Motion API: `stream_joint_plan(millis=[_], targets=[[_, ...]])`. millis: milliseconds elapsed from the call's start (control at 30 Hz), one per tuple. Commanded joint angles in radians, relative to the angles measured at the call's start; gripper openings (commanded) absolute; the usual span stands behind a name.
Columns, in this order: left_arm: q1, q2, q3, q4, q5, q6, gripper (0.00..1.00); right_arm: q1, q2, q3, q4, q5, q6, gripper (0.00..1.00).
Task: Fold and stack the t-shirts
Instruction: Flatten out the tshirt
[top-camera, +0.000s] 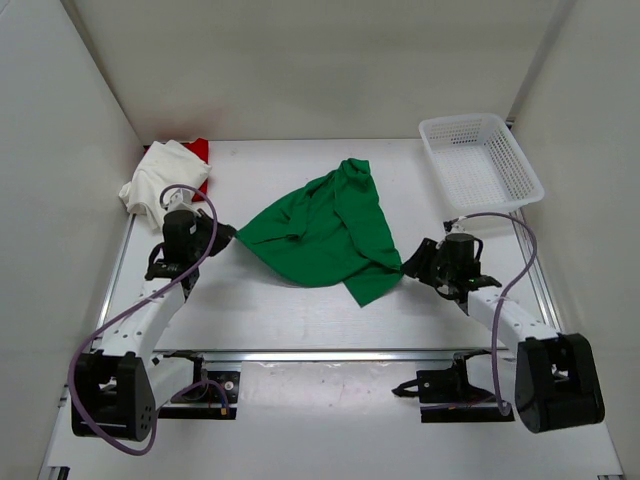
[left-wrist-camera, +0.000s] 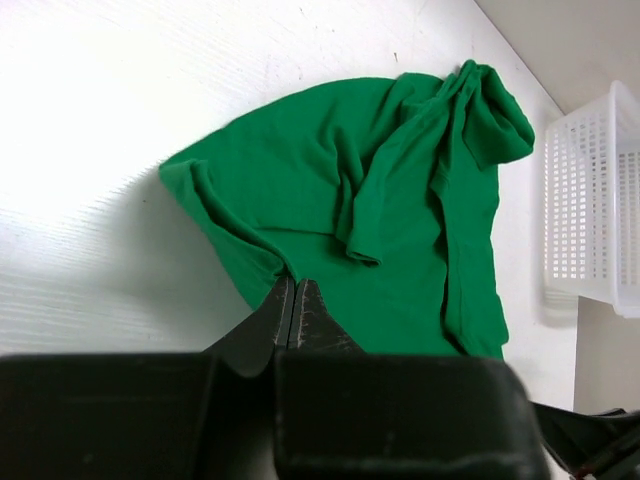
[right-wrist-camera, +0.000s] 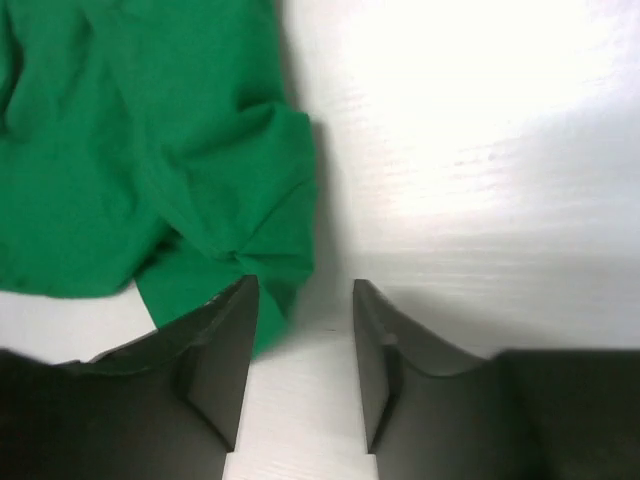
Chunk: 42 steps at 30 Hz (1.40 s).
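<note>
On the white table (top-camera: 300, 325), left end effector (left-wrist-camera: 293, 298) pinches green t-shirt (top-camera: 320, 235); right end effector (right-wrist-camera: 303, 292) gapes.

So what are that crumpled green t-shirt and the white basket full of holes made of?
The green cloth t-shirt looks like a soft, matte knit, probably cotton: it slumps in loose folds and shows no shine. The white mesh basket looks like moulded plastic, stiff and smooth: it has straight walls, an even grid of holes and a rim that keeps its shape.

left end effector (left-wrist-camera: 293, 300): jaws pressed together | right end effector (right-wrist-camera: 305, 300): jaws apart
</note>
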Motion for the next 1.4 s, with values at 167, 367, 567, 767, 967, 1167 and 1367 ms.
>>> stream_joint_plan(millis=[167, 367, 567, 767, 967, 1167, 1367], targets=[[-0.017, 0.009, -0.007, 0.013, 0.017, 0.003, 0.00, 0.112, -0.148, -0.035, -0.122, 0.016, -0.007, 0.44], [-0.043, 0.005, -0.010, 0.019, 0.021, -0.004, 0.00, 0.395, -0.160, -0.085, -0.107, 0.130, 0.161, 0.42], [-0.080, -0.017, -0.024, 0.018, 0.005, -0.012, 0.00, 0.562, 0.025, 0.042, -0.145, 0.266, 0.153, 0.40], [-0.086, -0.026, -0.031, 0.034, 0.017, -0.015, 0.00, 0.588, 0.113, 0.043, -0.127, 0.343, 0.218, 0.40], [-0.084, -0.020, -0.030, 0.036, 0.031, -0.024, 0.00, 0.656, 0.246, 0.157, -0.236, 0.456, 0.218, 0.34], [-0.074, -0.009, -0.042, 0.073, 0.048, -0.029, 0.00, 0.705, 0.326, 0.217, -0.321, 0.509, 0.228, 0.36], [-0.069, -0.005, -0.047, 0.076, 0.051, -0.029, 0.00, 0.729, 0.352, 0.206, -0.385, 0.552, 0.267, 0.24]])
